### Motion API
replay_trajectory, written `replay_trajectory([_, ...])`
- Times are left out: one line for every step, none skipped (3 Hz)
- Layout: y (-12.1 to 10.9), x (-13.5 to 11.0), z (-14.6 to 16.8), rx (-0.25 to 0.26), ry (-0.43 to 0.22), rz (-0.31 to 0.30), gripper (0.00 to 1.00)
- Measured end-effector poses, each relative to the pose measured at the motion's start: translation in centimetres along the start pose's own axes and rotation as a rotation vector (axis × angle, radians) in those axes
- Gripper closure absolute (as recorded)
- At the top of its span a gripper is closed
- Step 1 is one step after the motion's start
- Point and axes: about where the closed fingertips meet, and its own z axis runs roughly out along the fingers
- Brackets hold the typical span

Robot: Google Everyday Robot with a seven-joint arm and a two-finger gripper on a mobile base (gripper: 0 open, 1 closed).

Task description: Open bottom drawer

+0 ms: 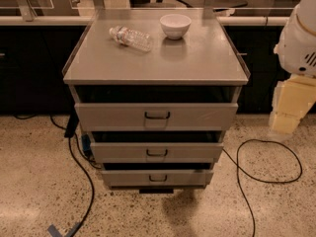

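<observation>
Speckled floor [39, 181] runs under a grey metal cabinet [158, 63] that stands against a dark counter base. The bottom drawer [123, 178] is the lowest of three fronts, just above the floor and farthest from the camera. It looks the narrowest and shallowest, a plain grey front with a small dark rectangular handle [158, 177] at its centre. A dark strip of shadow lies above it, as above the middle drawer [118, 152] and the top drawer [108, 116]; what the drawers hold is hidden. On the cabinet top, toward the far edge, a white bowl [175, 25] stands upright with its outer wall and part of its pale inside showing. Left of it a clear bottle [131, 37] lies on its side. The gripper [291, 107] hangs at the right edge, level with the top drawer and well apart from the bottom drawer; whether it is spread or pressed together I cannot tell. Black cables [269, 162] trail over the floor on both sides.
</observation>
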Motion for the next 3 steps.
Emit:
replay_trajectory([0.0,0.0,0.0,0.0,0.0,0.0,0.0])
replay_trajectory([0.8,-0.1,1.2,-0.004,-0.022,-0.012,0.0])
replay_trajectory([3.4,-0.5,4.5,-0.032,-0.059,-0.022,0.0])
